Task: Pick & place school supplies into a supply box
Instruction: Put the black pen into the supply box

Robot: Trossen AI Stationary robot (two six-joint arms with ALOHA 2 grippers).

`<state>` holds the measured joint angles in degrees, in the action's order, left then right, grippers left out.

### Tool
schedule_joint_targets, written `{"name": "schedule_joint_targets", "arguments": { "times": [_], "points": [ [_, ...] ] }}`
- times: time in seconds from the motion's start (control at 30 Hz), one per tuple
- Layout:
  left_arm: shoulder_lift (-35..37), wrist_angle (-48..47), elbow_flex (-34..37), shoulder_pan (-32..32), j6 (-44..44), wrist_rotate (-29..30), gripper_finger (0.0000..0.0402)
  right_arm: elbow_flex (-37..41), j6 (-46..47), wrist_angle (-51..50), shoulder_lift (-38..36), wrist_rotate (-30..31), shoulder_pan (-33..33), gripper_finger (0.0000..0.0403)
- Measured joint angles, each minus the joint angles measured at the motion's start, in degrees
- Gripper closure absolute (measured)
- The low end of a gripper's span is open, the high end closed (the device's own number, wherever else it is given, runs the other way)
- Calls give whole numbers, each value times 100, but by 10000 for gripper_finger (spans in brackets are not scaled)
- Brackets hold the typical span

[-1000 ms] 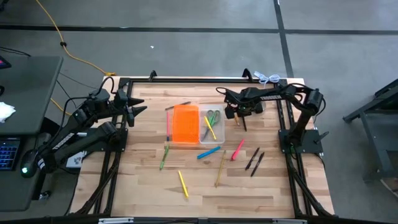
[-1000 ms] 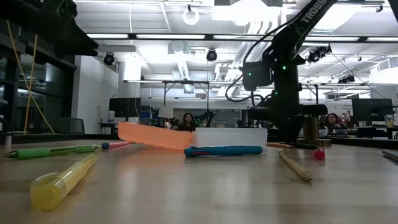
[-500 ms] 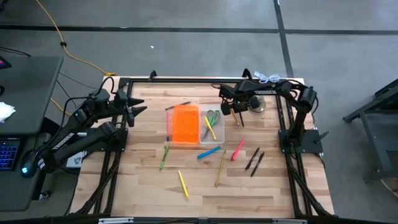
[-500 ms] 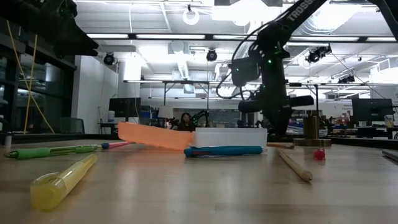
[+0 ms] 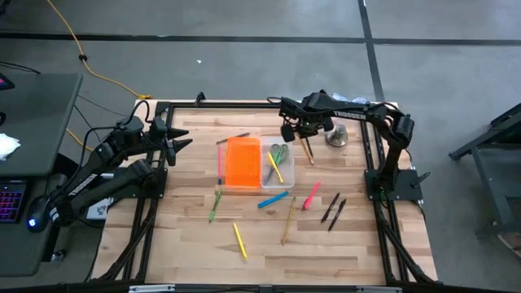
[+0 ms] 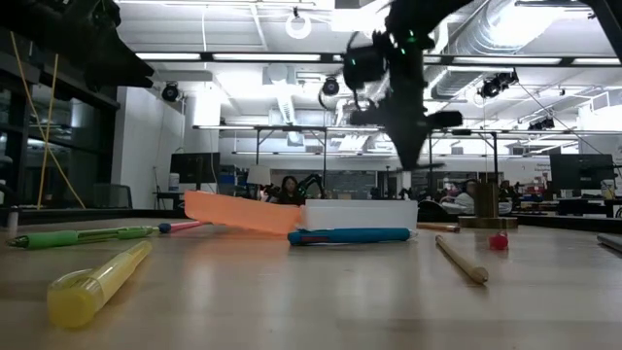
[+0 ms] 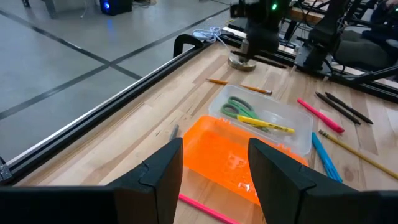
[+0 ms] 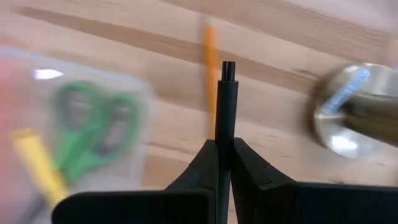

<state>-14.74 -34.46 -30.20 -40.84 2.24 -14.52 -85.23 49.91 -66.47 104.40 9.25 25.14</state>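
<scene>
The supply box lies at the table's middle: its orange half point(image 5: 242, 161) and its clear tray point(image 5: 277, 165), which holds green scissors point(image 8: 87, 127) and a yellow pen point(image 7: 264, 123). My right gripper point(image 5: 297, 129) hovers just past the tray's far right corner, shut on a black pen point(image 8: 224, 99). My left gripper point(image 5: 183, 142) waits open near the far left corner. Pens and pencils lie loose on the wood: blue point(image 5: 273, 199), pink point(image 5: 311, 195), two black point(image 5: 332, 210), a wooden pencil point(image 5: 289, 220), yellow point(image 5: 239, 240) and green point(image 5: 215, 203). My right gripper pinches the black pen's shaft point(image 8: 224, 140) between its two fingers point(image 8: 208, 163). The pen runs along the fingers and sticks out past their tips. It is lifted clear of the table and hangs below the gripper point(image 6: 408, 146).
A silver bell-shaped object point(image 5: 336, 135) stands right of my right gripper. An orange pencil point(image 5: 309, 150) lies between the tray and the bell. A pink pen point(image 5: 220, 163) lies along the orange half's left side. A black frame rail point(image 5: 244, 104) lines the far edge.
My right gripper has moved toward the table's left, from beside the bell toward the tray's far corner, and has risen, carrying the black pen with it. The bell, earlier covered by the arm, now shows.
</scene>
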Motion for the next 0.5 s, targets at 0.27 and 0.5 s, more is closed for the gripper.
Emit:
{"name": "schedule_joint_targets", "arguments": {
  "times": [0.27, 0.5],
  "points": [
    [0, 0, 0, 0, -2, 0, 192, -927, 117, -33, -4, -85, -579, 399],
    [0, 0, 1, 0, -2, 0, 192, -1438, 454, -55, -9, -73, -1097, 398]
  ]
}}
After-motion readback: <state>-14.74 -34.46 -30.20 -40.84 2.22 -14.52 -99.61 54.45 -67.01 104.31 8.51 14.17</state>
